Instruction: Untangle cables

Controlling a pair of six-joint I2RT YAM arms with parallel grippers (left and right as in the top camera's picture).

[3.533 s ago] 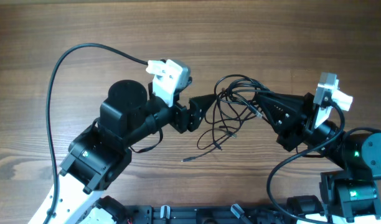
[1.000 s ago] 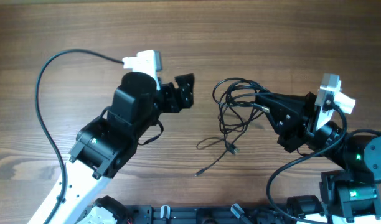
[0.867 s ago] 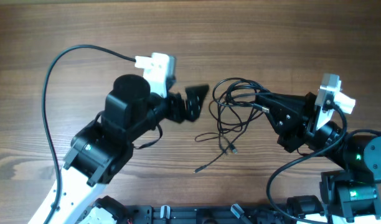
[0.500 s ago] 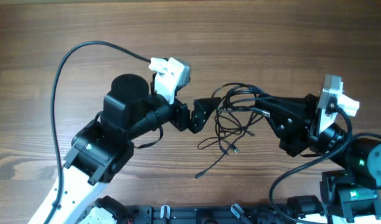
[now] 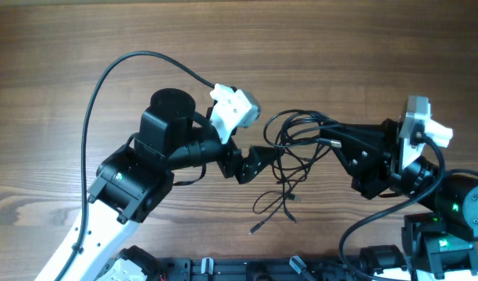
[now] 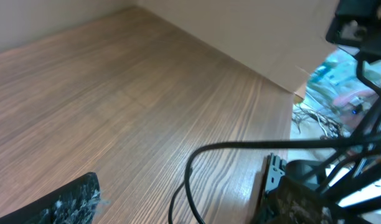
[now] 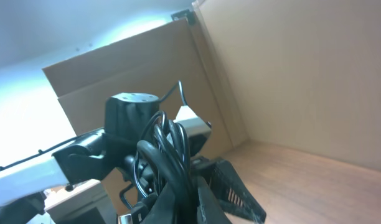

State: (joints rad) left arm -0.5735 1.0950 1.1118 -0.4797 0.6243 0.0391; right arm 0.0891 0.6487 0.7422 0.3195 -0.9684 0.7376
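- Wooden counter (image 5: pixel 340 47) lies under both arms.
- Black cables (image 5: pixel 295 129) bunch at mid-counter between the arms, with loose ends trailing toward the robot's side.
- Clamped on that bunch is the right pincer (image 5: pixel 329 139).
- Just left of it, the left pincer (image 5: pixel 260 161) is spread apart, with one strand crossing between its fingers.

No legible text, label, brand or number anywhere in view.

I'm seeing a brown wood-grain table (image 5: pixel 317 47), plain cardboard panels (image 7: pixel 290 74) standing at its far edge, cool bluish light (image 7: pixel 66 25) spilling over them.
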